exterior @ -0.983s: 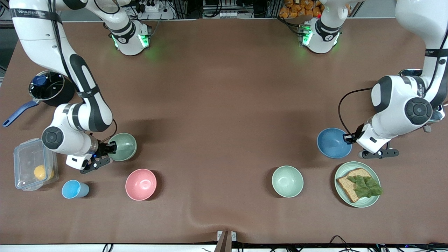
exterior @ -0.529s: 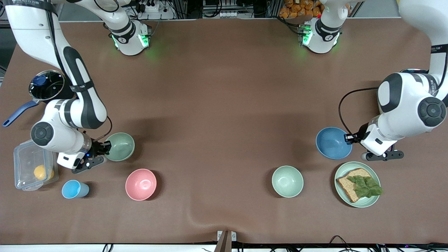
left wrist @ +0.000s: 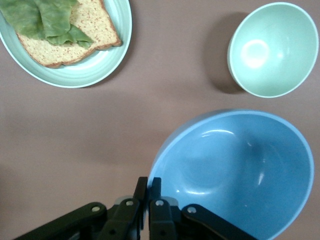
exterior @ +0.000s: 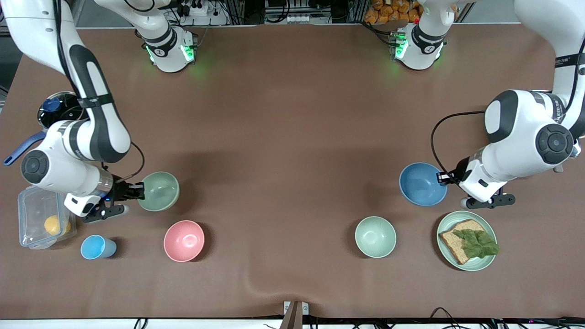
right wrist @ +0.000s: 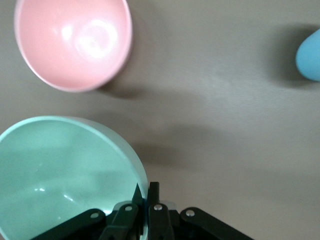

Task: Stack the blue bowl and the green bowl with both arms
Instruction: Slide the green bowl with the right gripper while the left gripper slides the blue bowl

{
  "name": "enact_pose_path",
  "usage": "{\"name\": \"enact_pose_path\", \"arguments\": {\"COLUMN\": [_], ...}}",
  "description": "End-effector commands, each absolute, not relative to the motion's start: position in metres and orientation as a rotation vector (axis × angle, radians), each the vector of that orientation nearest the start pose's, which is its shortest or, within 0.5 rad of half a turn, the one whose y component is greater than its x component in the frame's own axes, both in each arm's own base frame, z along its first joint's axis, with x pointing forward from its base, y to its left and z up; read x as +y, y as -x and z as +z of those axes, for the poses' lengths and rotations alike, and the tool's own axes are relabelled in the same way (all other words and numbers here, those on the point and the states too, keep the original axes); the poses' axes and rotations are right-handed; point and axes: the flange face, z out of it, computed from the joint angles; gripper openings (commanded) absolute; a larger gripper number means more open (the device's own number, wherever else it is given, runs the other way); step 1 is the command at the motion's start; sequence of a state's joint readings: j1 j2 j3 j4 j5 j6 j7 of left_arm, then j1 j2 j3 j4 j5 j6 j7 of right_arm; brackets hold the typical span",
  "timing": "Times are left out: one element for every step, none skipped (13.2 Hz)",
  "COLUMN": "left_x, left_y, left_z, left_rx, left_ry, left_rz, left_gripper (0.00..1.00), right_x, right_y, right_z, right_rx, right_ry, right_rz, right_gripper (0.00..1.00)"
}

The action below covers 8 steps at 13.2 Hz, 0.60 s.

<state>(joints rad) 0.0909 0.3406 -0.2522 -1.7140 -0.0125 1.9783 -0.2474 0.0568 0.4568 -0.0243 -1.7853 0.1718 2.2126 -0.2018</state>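
Observation:
My left gripper (exterior: pixel 442 178) is shut on the rim of the blue bowl (exterior: pixel 422 184) and holds it tilted well above the table, beside the sandwich plate; the left wrist view shows the bowl (left wrist: pixel 235 170) with its rim pinched at the gripper (left wrist: pixel 149 182). My right gripper (exterior: pixel 139 190) is shut on the rim of the green bowl (exterior: pixel 160 190) and holds it a little off the table, over the spot just above the pink bowl; the right wrist view shows the bowl (right wrist: pixel 65 175) with its rim pinched at the gripper (right wrist: pixel 147 189).
A pink bowl (exterior: pixel 183 240) and a light-blue cup (exterior: pixel 97 247) lie near the right arm's end, with a clear box (exterior: pixel 41 219) and a pot (exterior: pixel 61 114). A mint-green bowl (exterior: pixel 375 236) and a plate with a sandwich (exterior: pixel 467 240) lie near the left arm's end.
My left gripper has carried the blue bowl toward the table's middle and lifted it a little. My right gripper has raised the green bowl slightly, its arm swinging toward the table's edge.

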Motion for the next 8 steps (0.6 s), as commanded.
{"name": "enact_pose_path", "arguments": {"left_x": [-0.102,-0.104,-0.112,-0.118,-0.123,-0.126,-0.130,-0.138], "left_y": [-0.630,-0.629,-0.627,-0.625,-0.623,-0.622,-0.620,-0.618], "left_z": [0.406,0.405,0.407,0.407,0.408,0.409,0.410,0.411], "left_rx": [-0.189,-0.234,-0.255,-0.257,-0.243,-0.254,-0.271,-0.274], "left_ry": [3.232,3.229,3.230,3.226,3.225,3.226,3.224,3.224], "left_rz": [0.146,0.152,0.155,0.164,0.174,0.181,0.188,0.197], "left_gripper": [0.00,0.00,0.00,0.00,0.00,0.00,0.00,0.00], "right_x": [0.085,0.113,0.142,0.171,0.199,0.230,0.258,0.281], "right_y": [-0.653,-0.657,-0.662,-0.667,-0.670,-0.670,-0.669,-0.666], "right_z": [0.313,0.316,0.318,0.319,0.318,0.316,0.315,0.312], "right_rx": [0.050,0.164,0.268,0.355,0.433,0.507,0.574,0.636], "right_ry": [2.990,2.963,2.943,2.929,2.913,2.900,2.886,2.869], "right_rz": [0.009,0.012,0.012,0.003,0.001,0.002,0.002,0.010], "right_gripper": [0.00,0.00,0.00,0.00,0.00,0.00,0.00,0.00]}}
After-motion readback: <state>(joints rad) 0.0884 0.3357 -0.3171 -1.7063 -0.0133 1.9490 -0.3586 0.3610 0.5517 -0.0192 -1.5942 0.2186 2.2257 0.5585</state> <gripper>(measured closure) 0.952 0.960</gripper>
